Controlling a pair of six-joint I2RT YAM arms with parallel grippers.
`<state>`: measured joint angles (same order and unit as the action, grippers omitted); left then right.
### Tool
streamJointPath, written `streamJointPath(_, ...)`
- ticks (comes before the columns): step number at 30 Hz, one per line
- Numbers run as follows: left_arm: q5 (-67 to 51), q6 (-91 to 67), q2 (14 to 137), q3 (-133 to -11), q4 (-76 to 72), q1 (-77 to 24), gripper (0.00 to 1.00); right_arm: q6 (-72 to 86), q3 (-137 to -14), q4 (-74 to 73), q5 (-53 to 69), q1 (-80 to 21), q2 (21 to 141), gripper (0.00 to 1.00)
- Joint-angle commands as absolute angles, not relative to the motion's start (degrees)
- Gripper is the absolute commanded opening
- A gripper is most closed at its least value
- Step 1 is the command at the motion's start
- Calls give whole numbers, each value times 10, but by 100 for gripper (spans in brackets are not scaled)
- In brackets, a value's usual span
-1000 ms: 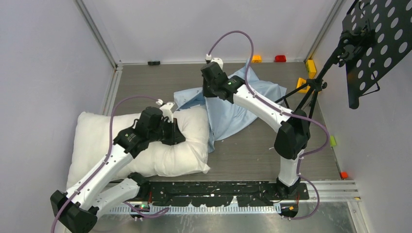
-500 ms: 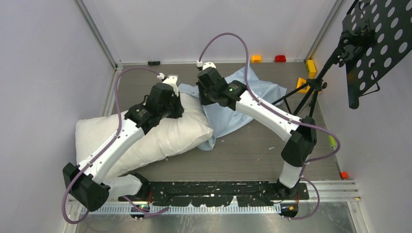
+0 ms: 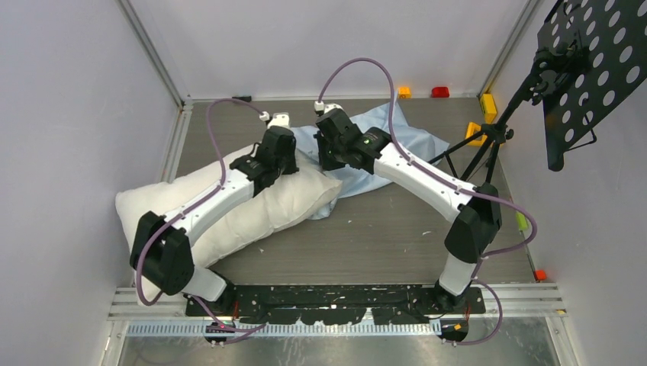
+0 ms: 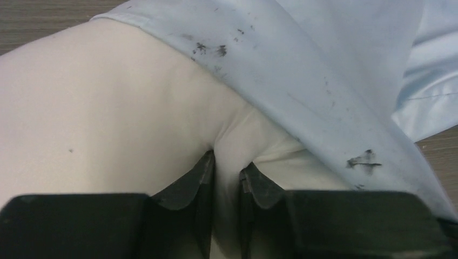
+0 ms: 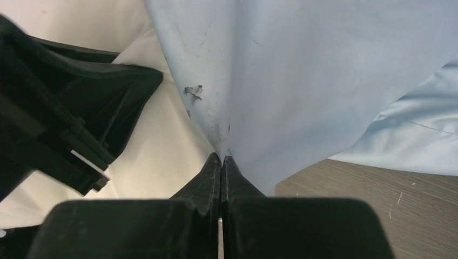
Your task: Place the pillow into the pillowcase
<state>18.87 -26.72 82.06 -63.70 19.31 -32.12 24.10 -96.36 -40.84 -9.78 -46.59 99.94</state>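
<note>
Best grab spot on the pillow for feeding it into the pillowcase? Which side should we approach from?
Pinch a fold of cover at the pillow's far end, right by the pillowcase edge, coming from above on the pillow's near side. It looks too plump to span, but the soft cover bunches into a ridge, as the left pincer shows.

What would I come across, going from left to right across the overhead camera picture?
pillow → pillowcase → black tripod stand → black perforated panel
</note>
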Motion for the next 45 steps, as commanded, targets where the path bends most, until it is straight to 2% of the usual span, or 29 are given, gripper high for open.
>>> streamJointPath(1, 160, -274, 824, -679, 199, -311, 38, 261, -961, -417, -85, -448, 1011, 3)
streamJointPath(3, 131, -254, 796, -683, 213, -319, 67, 265, -966, -414, -75, -439, 1018, 4)
streamJointPath(6, 110, -223, 744, -684, 250, -337, 85, 271, -981, -414, -66, -431, 1029, 4)
streamJointPath(10, 73, -164, 678, -665, 282, -368, 92, 282, -995, -417, -57, -420, 1041, 4)
streamJointPath(15, 36, -95, 673, -672, 339, -422, 96, 291, -1003, -417, -43, -409, 1045, 6)
streamJointPath(20, 122, -38, 751, -699, 368, -502, 100, 302, -1007, -410, -34, -407, 1053, 9)
streamJointPath(24, 205, -32, 822, -704, 347, -518, 100, 308, -1004, -410, -43, -405, 1048, 9)
streamJointPath(26, 274, -41, 844, -701, 328, -520, 94, 312, -995, -410, -49, -403, 1045, 9)
streamJointPath(27, 299, -45, 852, -698, 318, -520, 88, 313, -992, -410, -50, -402, 1044, 9)
streamJointPath(28, 325, -49, 859, -697, 310, -520, 76, 314, -988, -410, -52, -401, 1044, 9)
streamJointPath(32, 374, -74, 872, -704, 314, -514, 5, 318, -959, -398, -57, -398, 1030, 11)
streamJointPath(33, 376, -83, 868, -703, 315, -510, 0, 319, -951, -394, -59, -396, 1023, 14)
streamJointPath(34, 366, -89, 864, -701, 314, -505, 0, 321, -942, -390, -61, -395, 1016, 19)
streamJointPath(37, 343, -107, 845, -691, 306, -487, 0, 324, -911, -369, -72, -395, 986, 42)
streamJointPath(39, 315, -118, 836, -688, 308, -472, 0, 327, -880, -350, -84, -395, 959, 54)
streamJointPath(41, 295, -126, 829, -685, 305, -459, 0, 334, -849, -335, -93, -395, 932, 59)
streamJointPath(45, 273, -135, 819, -684, 302, -444, 0, 354, -759, -277, -97, -397, 895, 59)
